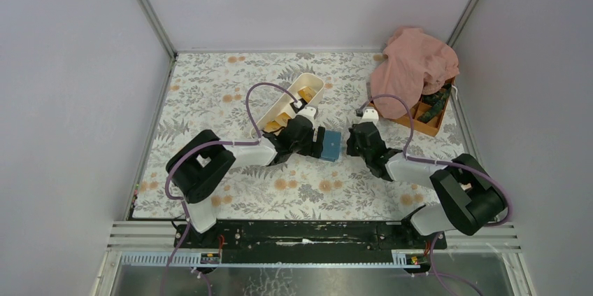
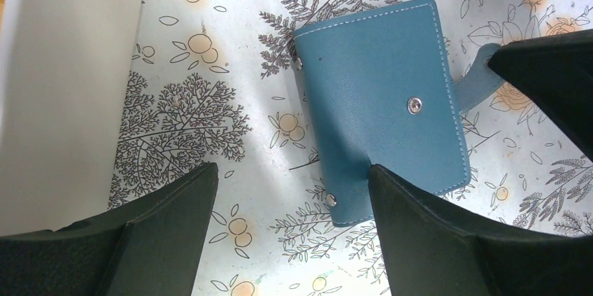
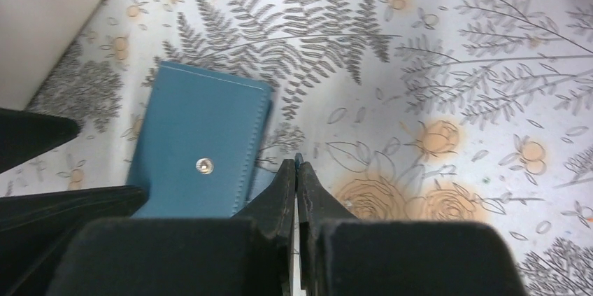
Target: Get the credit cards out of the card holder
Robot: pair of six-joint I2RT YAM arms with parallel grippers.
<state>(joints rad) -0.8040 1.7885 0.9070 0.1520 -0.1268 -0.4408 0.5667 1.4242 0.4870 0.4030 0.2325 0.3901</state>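
The blue card holder (image 1: 331, 145) lies folded shut on the flowered table between both grippers, snap stud up (image 2: 381, 107) (image 3: 199, 152). No credit cards show at it. My left gripper (image 1: 319, 143) is open above the holder's left end (image 2: 292, 194); its right finger (image 2: 433, 233) covers the holder's near corner. My right gripper (image 1: 348, 143) is shut (image 3: 297, 163) on the holder's blue strap tab (image 2: 481, 80), a sliver of blue showing between its tips. The right gripper's black finger shows at the right edge of the left wrist view (image 2: 552, 79).
A long white tray (image 1: 316, 83) with orange-yellow flat pieces stands just behind the left gripper, and its wall shows in the left wrist view (image 2: 63, 86). An orange compartment box (image 1: 428, 122) under a pink cloth (image 1: 414, 65) sits at the back right.
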